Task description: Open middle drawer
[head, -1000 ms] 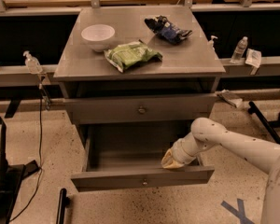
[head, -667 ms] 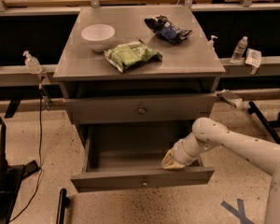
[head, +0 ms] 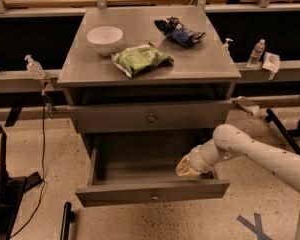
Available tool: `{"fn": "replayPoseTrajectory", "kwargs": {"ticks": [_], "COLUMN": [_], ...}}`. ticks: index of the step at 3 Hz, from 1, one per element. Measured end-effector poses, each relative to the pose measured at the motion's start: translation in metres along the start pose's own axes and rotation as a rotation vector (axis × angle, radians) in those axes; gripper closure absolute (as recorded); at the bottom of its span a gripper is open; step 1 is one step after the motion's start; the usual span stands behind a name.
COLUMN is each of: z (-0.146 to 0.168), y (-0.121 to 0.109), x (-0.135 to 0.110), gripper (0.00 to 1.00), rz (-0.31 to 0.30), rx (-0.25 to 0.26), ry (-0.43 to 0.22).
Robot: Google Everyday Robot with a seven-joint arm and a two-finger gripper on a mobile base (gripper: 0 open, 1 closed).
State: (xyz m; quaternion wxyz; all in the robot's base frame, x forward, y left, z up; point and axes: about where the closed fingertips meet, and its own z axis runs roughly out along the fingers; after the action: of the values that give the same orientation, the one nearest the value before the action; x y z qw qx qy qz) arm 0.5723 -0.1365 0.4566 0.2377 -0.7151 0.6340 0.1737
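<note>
- The middle drawer [head: 152, 195] is standing pulled out at lower centre; the opening is looking nearly done.
- The end effector [head: 189, 167] is sitting inside its right side; open or closed, I cannot tell.
- The next move is probably calling for lifting clear.

The one camera is looking down from above and in front of the cabinet [head: 190, 59], facing its front from fairly near. The gripper [head: 188, 167] is sitting low and right of centre, inside the pulled-out middle drawer [head: 140, 194].
</note>
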Motion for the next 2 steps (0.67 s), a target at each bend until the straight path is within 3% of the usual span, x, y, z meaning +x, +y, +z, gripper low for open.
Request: {"fn": "replayPoseTrajectory", "kwargs": {"ticks": [2], "z": [-0.033], "y": [-0.046], "x": [-0.007], "gripper": [1.00], "rz": [0.055], "rx": [0.200], "ry": [-0.092]}}
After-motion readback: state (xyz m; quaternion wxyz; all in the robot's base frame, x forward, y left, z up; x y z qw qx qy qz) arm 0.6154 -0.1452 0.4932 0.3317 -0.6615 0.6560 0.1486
